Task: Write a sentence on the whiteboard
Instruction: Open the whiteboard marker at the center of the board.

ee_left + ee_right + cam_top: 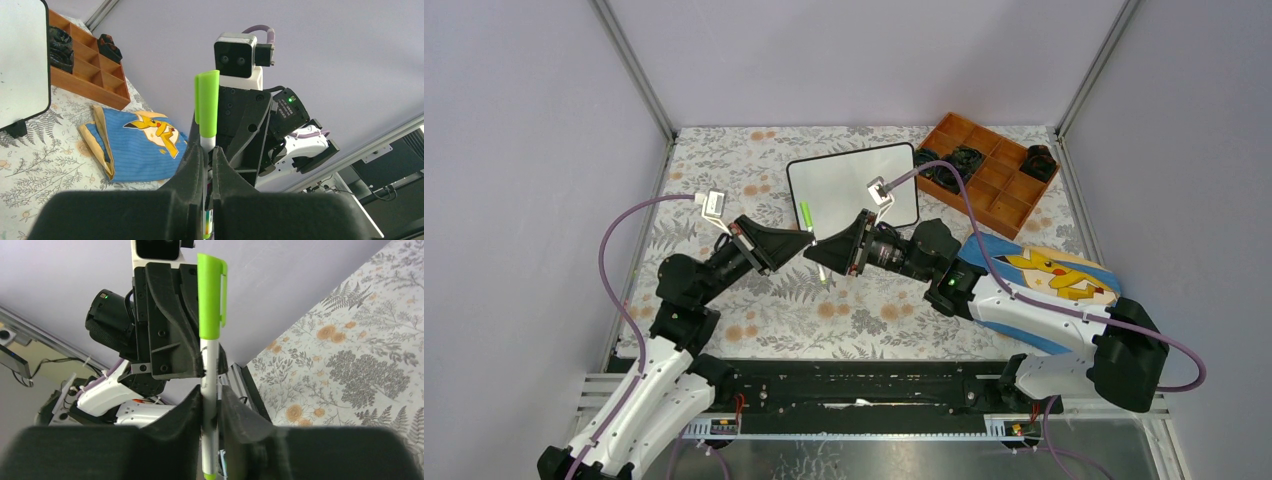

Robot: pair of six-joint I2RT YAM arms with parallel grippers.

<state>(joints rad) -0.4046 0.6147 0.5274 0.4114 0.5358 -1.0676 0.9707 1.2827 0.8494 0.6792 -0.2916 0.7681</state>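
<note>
While both arms meet over the middle of the table (724, 170), the left hand has hold of one marker (806, 216), which stands between them with its bright green cap uppermost. The left hand (209, 155) is clamped tight on the marker's white barrel just below the cap, its two black fingers nearly meeting around it. The right hand (211, 395) faces it from the other side and is closing around the same barrel lower down, its fingers not yet pressed against both sides. From above, the two hands sit tip to tip, just in front of the whiteboard (844, 180). That board lies flat on the floral table behind them, tilted a little, with its right edge near a wooden compartment tray (1004, 185). A blue Pikachu cloth (1054, 275) lies to the right, partly under the right arm.
</note>
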